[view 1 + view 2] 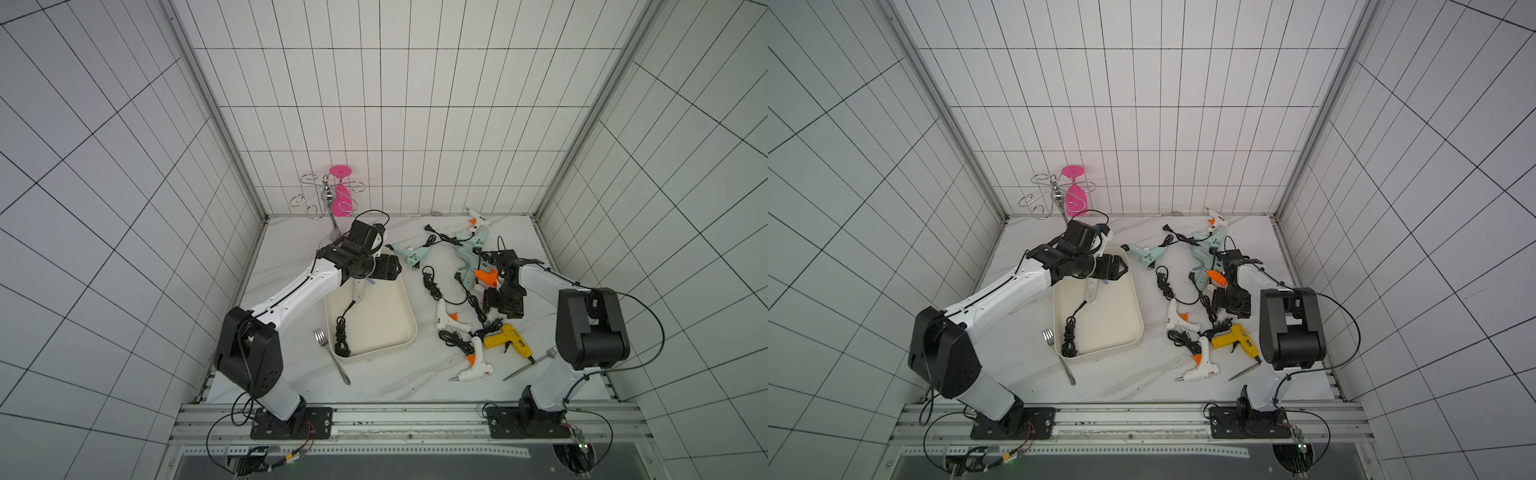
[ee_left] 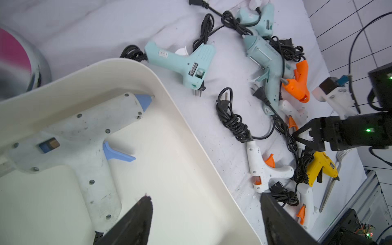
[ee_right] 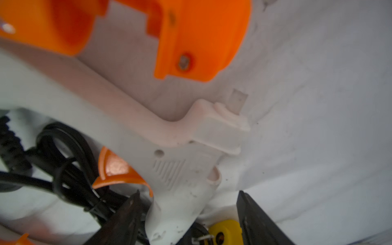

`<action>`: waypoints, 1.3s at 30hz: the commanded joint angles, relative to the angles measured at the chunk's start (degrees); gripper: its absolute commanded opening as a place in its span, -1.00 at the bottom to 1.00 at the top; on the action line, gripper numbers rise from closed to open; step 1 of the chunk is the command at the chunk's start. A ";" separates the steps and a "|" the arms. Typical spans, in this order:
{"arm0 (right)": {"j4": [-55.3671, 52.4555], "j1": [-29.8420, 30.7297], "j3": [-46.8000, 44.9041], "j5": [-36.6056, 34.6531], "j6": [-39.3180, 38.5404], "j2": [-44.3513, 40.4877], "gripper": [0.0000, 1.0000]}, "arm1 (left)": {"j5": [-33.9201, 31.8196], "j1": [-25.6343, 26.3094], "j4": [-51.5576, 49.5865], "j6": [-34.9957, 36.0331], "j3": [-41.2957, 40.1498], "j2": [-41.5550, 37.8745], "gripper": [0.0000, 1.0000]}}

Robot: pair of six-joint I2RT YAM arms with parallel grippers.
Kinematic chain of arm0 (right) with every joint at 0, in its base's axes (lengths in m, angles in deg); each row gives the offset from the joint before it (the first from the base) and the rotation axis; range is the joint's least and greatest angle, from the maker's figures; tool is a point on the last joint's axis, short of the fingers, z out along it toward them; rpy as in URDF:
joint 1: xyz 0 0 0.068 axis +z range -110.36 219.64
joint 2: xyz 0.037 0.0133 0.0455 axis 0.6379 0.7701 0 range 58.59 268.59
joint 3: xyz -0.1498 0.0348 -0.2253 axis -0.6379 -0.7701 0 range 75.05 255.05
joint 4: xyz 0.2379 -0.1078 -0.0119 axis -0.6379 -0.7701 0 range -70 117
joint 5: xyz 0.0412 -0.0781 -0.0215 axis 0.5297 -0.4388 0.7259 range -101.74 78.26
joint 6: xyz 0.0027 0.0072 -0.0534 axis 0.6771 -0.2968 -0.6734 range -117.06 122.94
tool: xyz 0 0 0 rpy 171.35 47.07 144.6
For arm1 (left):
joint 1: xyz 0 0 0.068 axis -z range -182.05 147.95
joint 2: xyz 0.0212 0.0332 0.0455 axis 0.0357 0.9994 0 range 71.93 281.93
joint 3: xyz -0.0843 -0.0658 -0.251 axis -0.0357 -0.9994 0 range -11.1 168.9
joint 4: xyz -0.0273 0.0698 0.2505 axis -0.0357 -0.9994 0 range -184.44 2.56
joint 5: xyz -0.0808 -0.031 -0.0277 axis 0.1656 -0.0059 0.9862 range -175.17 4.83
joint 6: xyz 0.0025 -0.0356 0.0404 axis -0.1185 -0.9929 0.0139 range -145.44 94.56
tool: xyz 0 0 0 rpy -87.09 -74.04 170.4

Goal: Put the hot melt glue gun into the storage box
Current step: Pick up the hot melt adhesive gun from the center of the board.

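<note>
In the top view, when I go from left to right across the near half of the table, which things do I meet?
fork → storage box → white glue gun nearest the box → yellow glue gun

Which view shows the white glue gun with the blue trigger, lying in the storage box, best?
The left wrist view: the white glue gun fills the foreground in the storage box, blue trigger and nozzle plain. In both top views the left arm hides all but a strip and its cord. The right wrist view misses it.
</note>
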 commanded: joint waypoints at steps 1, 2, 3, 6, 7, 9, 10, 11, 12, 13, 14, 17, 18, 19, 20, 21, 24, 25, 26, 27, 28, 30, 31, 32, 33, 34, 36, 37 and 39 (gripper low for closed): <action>0.55 -0.40 -2.02 -1.38 -0.09 2.33 0.36 | -0.33 0.11 -1.19 2.34 0.42 -0.21 0.62; 0.82 -0.42 -1.97 -1.35 -0.12 2.92 0.27 | -0.58 0.14 -1.46 2.66 0.60 -0.38 0.62; 0.56 -0.54 -1.64 -1.02 -0.28 3.48 0.19 | -0.66 0.29 -1.70 2.91 0.78 -0.56 0.62; 0.29 -0.48 -0.96 0.29 -0.58 4.08 -0.08 | -1.41 0.82 -2.42 4.52 1.48 -1.09 0.63; 0.46 -0.55 -1.02 0.60 -0.51 3.78 -0.15 | -1.72 1.20 -2.67 5.22 1.87 -1.30 0.63; 0.38 -0.48 -1.30 0.85 -0.86 3.21 -0.32 | -2.05 1.69 -3.21 7.08 2.49 -1.65 0.63; 0.23 -0.52 -1.37 0.69 -0.99 2.73 -0.35 | -2.18 1.93 -3.43 7.90 2.83 -1.90 0.63; -0.18 -0.50 -1.43 0.48 -1.08 1.84 -0.43 | -2.35 2.44 -3.65 8.98 3.25 -2.03 0.64; -0.83 -0.48 -1.34 0.23 -1.16 0.35 -0.50 | -2.70 3.05 -3.75 10.18 3.54 -2.34 0.64; -1.71 -0.35 -0.97 -0.32 -1.33 -1.39 -0.54 | -3.20 3.67 -3.69 11.41 3.76 -2.57 0.65; -2.32 0.24 -0.82 -1.47 -1.71 -3.71 -0.54 | -4.07 4.58 -3.39 12.98 3.85 -2.90 0.66; -5.24 1.78 1.03 -4.35 -3.36 -10.34 -0.54 | -6.86 7.52 -1.53 17.30 3.38 -3.43 0.70; -6.70 2.23 2.26 -5.00 -3.99 -11.99 -0.54 | -7.40 8.53 -1.61 18.71 3.77 -3.22 0.72; -8.06 2.71 3.57 -5.52 -4.53 -13.00 -0.54 | -7.93 9.32 -1.72 19.67 4.30 -2.93 0.72; -9.64 3.43 5.01 -6.23 -5.12 -14.00 -0.54 | -8.91 10.29 -1.82 20.53 4.97 -2.39 0.73; -11.16 4.06 6.49 -6.87 -5.75 -14.79 -0.55 | -9.43 11.13 -2.01 21.46 5.84 -1.77 0.73; -15.26 6.34 10.23 -9.27 -6.82 -16.48 -0.56 | -10.22 12.91 -2.69 23.12 8.58 0.32 0.74; -16.15 7.03 11.21 -9.66 -7.19 -17.06 -0.56 | -10.41 13.40 -2.93 23.58 9.46 0.95 0.75; -17.03 7.92 12.25 -9.94 -7.85 -17.71 -0.57 | -10.77 13.99 -3.00 24.11 10.41 1.66 0.75; -17.53 8.92 13.25 -10.03 -8.85 -18.45 -0.59 | -10.94 14.55 -3.24 24.86 11.34 2.47 0.76; -17.62 9.85 13.91 -9.92 -9.68 -19.32 -0.59 | -10.97 14.97 -3.31 25.53 12.14 3.10 0.76; -17.79 12.01 15.43 -9.46 -11.81 -20.74 -0.59 | -11.93 16.12 -3.87 26.71 14.07 4.66 0.77; -18.06 12.94 16.11 -9.25 -12.67 -21.13 -0.59 | -12.02 16.48 -4.30 27.15 15.10 5.36 0.77; -18.32 13.77 16.77 -9.19 -13.46 -21.48 -0.58 | -12.09 16.85 -4.61 27.46 16.18 6.14 0.77; -18.75 14.46 17.55 -8.61 -14.44 -21.56 -0.59 | -11.81 17.24 -4.88 27.75 17.08 6.77 0.77; -19.20 15.10 18.01 -7.99 -15.22 -21.52 -0.59 | -11.68 17.49 -5.02 28.04 17.67 7.23 0.78; -19.93 17.15 18.78 -8.02 -17.26 -21.49 -0.59 | -11.23 18.36 -5.41 28.91 18.72 7.92 0.78; -19.96 18.11 18.86 -8.35 -17.87 -21.48 -0.59 | -10.86 18.76 -5.57 29.25 19.02 8.13 0.78; -19.65 19.72 18.75 -8.78 -19.29 -21.58 -0.59 | -9.46 19.62 -5.48 29.95 19.47 8.52 0.78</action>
